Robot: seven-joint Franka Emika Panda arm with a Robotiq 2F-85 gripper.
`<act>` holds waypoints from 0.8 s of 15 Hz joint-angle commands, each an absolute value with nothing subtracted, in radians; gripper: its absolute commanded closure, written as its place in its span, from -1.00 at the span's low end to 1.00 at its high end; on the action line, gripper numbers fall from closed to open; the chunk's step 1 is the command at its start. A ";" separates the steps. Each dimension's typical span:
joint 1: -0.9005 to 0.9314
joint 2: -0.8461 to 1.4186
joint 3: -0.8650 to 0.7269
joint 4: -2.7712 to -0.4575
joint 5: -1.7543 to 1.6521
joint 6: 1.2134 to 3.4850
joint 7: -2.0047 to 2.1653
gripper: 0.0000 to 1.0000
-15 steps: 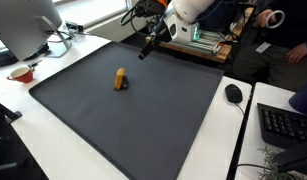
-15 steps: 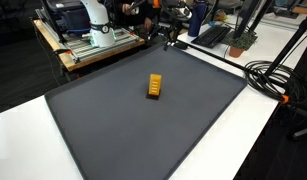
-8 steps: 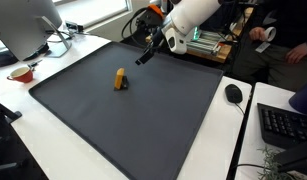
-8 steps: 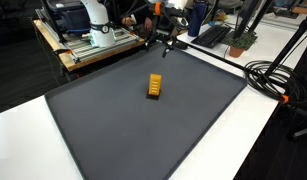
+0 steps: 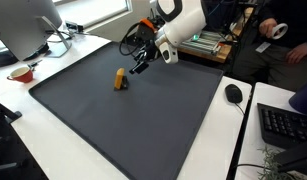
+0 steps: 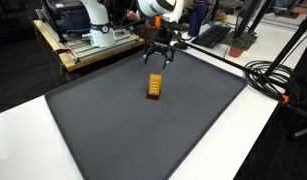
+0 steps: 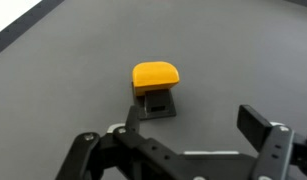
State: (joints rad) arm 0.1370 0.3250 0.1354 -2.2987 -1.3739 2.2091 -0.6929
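Note:
A small yellow block (image 5: 119,79) on a dark base lies on the dark grey mat (image 5: 133,120); it also shows in an exterior view (image 6: 154,87) and in the wrist view (image 7: 156,78). My gripper (image 5: 139,66) hangs open and empty above the mat, a little beyond the block, also seen in an exterior view (image 6: 158,57). In the wrist view its two black fingers (image 7: 193,115) are spread apart with bare mat between them; the block sits just ahead of the left finger, not touching.
A monitor (image 5: 23,25) and a red cup (image 5: 21,73) stand on the white table beside the mat. A mouse (image 5: 233,93) and keyboard (image 5: 285,125) lie at the other side. Cables (image 6: 273,75) run along the table. A person (image 5: 283,40) sits behind.
The arm has swung down from the mat's far edge toward the yellow block, lowering the open gripper close to it. The block has not moved.

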 commanded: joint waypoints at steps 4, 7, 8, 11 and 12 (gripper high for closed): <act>0.130 0.379 0.130 -2.269 -1.469 2.216 -0.624 -1.00; 0.125 0.410 0.120 -2.239 -1.542 2.215 -0.586 -1.00; 0.124 0.421 0.117 -2.228 -1.558 2.210 -0.578 -1.00; 0.116 0.449 0.110 -2.199 -1.565 2.204 -0.582 -1.00; 0.113 0.457 0.109 -2.191 -1.562 2.203 -0.588 -1.00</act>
State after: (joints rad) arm 0.1262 0.4198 0.1116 -2.2299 -1.5319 2.2085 -0.5970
